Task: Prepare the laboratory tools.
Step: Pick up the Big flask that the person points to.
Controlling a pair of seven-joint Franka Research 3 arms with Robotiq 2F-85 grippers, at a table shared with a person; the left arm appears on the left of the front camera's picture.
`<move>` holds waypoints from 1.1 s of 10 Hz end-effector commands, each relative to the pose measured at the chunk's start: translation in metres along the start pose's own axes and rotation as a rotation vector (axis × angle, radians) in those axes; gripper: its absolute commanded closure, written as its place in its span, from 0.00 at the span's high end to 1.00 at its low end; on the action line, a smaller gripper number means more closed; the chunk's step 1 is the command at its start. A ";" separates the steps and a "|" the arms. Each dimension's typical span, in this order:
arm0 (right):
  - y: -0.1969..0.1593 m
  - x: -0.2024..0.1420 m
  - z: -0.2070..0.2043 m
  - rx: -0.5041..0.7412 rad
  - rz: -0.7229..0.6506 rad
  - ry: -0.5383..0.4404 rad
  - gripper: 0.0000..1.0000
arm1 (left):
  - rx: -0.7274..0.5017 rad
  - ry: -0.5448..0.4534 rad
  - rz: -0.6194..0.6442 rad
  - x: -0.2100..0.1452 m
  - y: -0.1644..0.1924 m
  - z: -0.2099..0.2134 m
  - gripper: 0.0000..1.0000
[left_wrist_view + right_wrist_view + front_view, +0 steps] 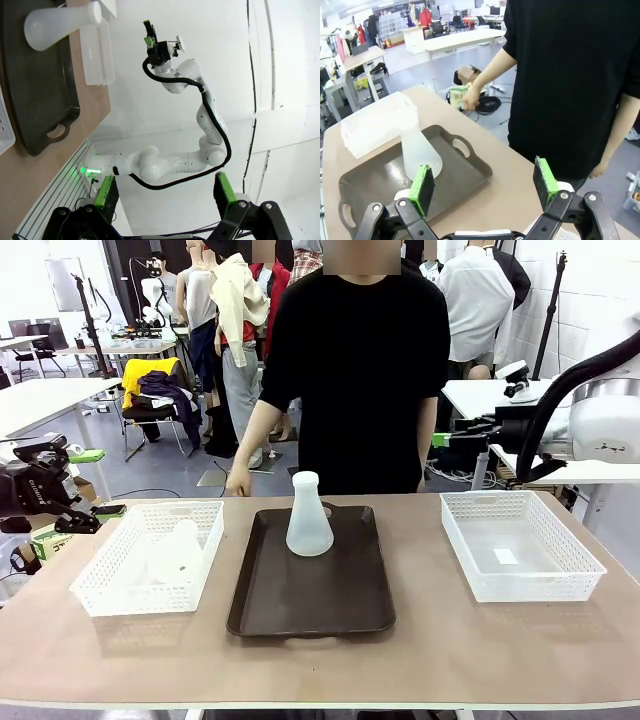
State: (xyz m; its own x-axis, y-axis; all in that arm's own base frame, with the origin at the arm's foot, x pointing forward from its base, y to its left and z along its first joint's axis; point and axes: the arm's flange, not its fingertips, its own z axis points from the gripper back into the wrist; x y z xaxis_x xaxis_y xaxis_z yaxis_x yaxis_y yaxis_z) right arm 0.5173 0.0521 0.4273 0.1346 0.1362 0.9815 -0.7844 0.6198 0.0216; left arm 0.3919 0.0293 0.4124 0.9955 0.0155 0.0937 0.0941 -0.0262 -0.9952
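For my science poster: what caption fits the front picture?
One flask stands on the brown tray, a second flask sits in the left basket, and a person stands across the table.

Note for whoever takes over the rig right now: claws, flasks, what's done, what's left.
Open and empty: left claw and right claw.
One frosted-white conical flask stands upright on the dark brown rectangular tray.
The second flask sits in the white mesh plastic basket at the left.
Done: likely one flask on the tray.
Left: probably the second.
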 end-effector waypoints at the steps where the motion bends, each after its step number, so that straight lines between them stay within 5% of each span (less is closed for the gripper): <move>1: 0.002 0.002 -0.002 0.009 -0.002 0.018 1.00 | -0.010 0.003 -0.004 -0.001 -0.003 0.001 1.00; 11: 0.002 0.002 -0.002 0.009 -0.002 0.018 1.00 | -0.010 0.003 -0.004 -0.001 -0.003 0.001 1.00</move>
State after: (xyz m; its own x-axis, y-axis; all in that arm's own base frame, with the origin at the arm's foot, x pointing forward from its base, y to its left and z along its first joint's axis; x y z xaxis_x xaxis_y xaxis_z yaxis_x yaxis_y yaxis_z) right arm 0.5171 0.0545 0.4273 0.1339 0.1447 0.9804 -0.7904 0.6123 0.0176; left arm 0.3919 0.0293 0.4124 0.9955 0.0155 0.0937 0.0941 -0.0262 -0.9952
